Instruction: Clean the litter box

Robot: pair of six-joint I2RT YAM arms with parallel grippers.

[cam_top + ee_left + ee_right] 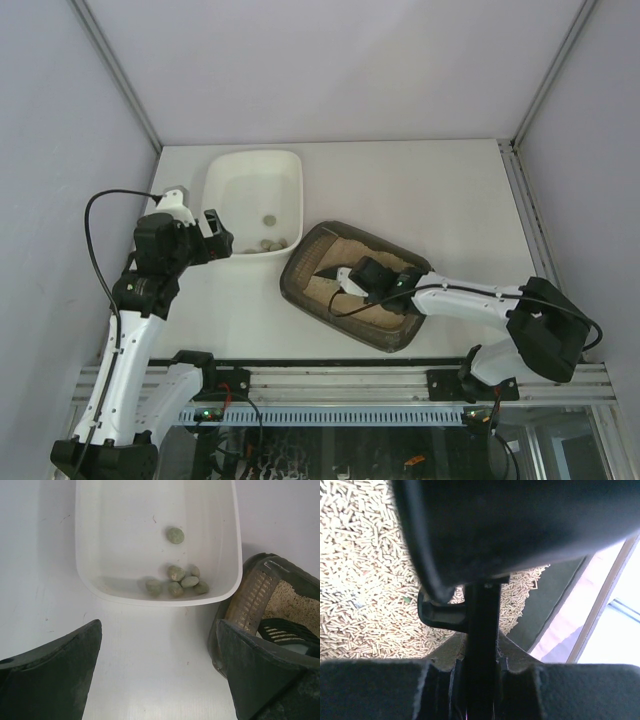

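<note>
- While the litter box (pixel 288 283) lies slantwise on the white surface (pixel 430 190) in front of the right arm, the white tray (pixel 250 190) sits up and to its left, the two nearly touching at their corners.
- Beige pellet litter (pixel 360 580) fills the box.
- The right pincer (pixel 481 680) is inside the box, low over the litter, clenched on the handle of a black slotted scoop (pixel 328 272).
- The scoop's blade points toward the box's left end.
- The left pincer (pixel 159 630) is released, fingers (pixel 55 670) spread wide and grasping nothing. It hangs above bare surface at the tray's near edge.
- Several greenish-grey lumps (pixel 180 580) are clustered along the tray's near wall, with one more lump (pixel 175 535) apart toward the middle.
</note>
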